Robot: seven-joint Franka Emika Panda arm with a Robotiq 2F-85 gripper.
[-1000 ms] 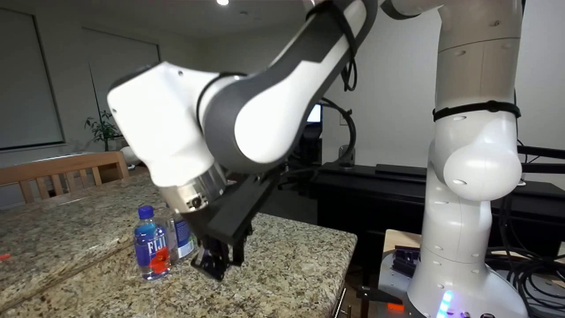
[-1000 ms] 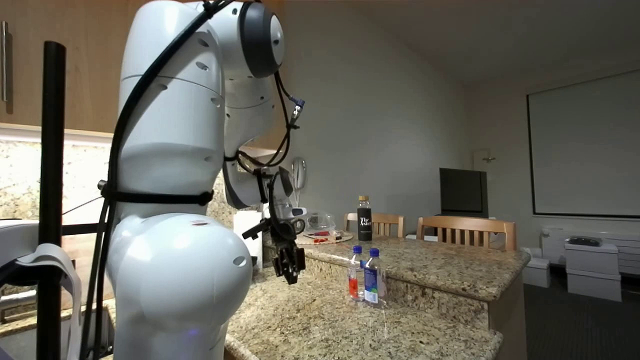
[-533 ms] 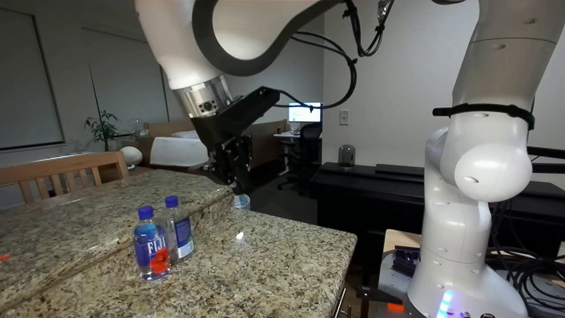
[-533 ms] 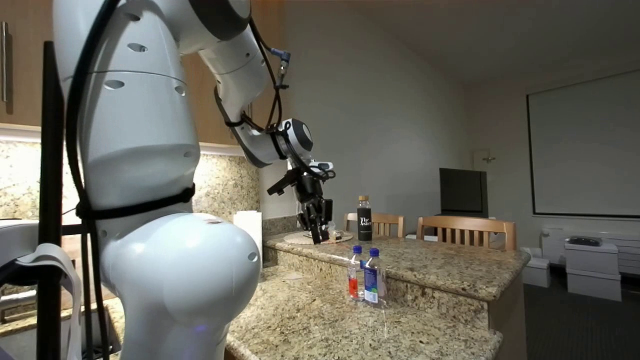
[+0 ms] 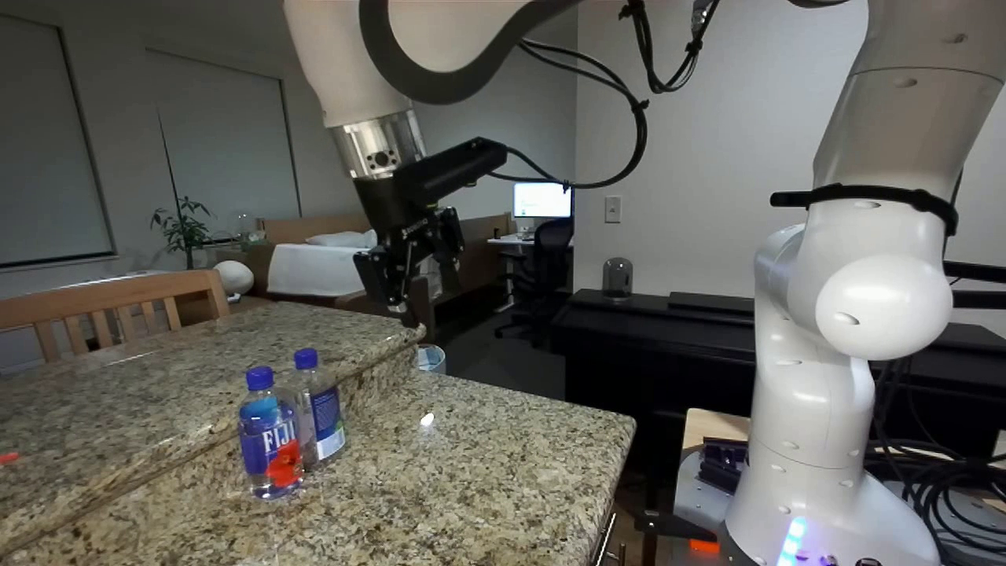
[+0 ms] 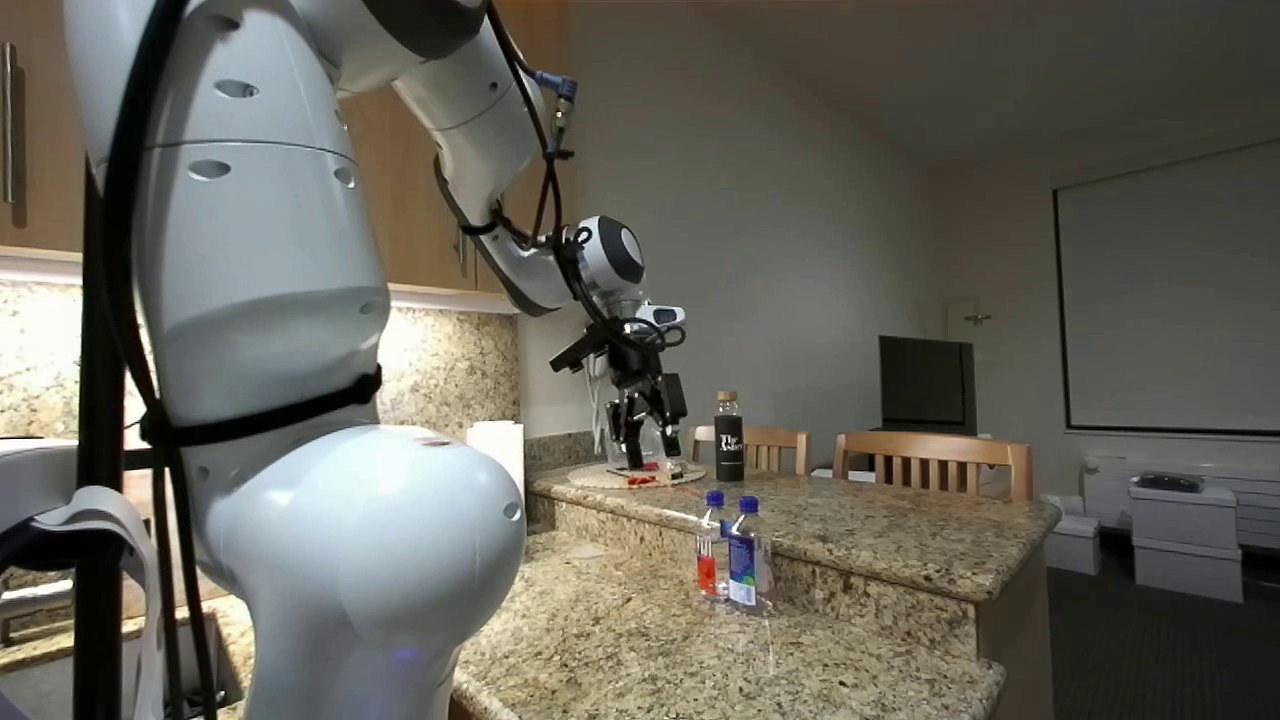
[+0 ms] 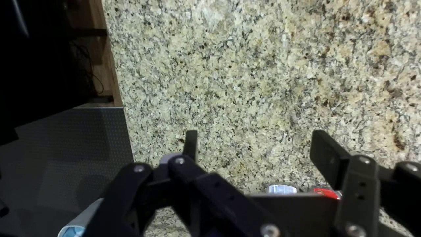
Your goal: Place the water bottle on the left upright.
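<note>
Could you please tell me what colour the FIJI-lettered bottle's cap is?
The cap is blue, showing best in an exterior view.

In the wrist view the tool (image 7: pixel 255 149) stands along the bottom edge, its two black fingers (image 7: pixel 329 159) set wide apart, left and right of centre. In an exterior view the white arm (image 5: pixel 880 299) rises from its base (image 5: pixel 833 503) at the lower right and runs out past the top edge; the wrist (image 5: pixel 346 71) hangs left of upper centre, and below its silver flange (image 5: pixel 369 141) the tool points downward, slightly tilted. In an exterior view the forearm (image 6: pixel 475 150) slopes down rightward from the upper left, the tool hanging near mid-frame.
</note>
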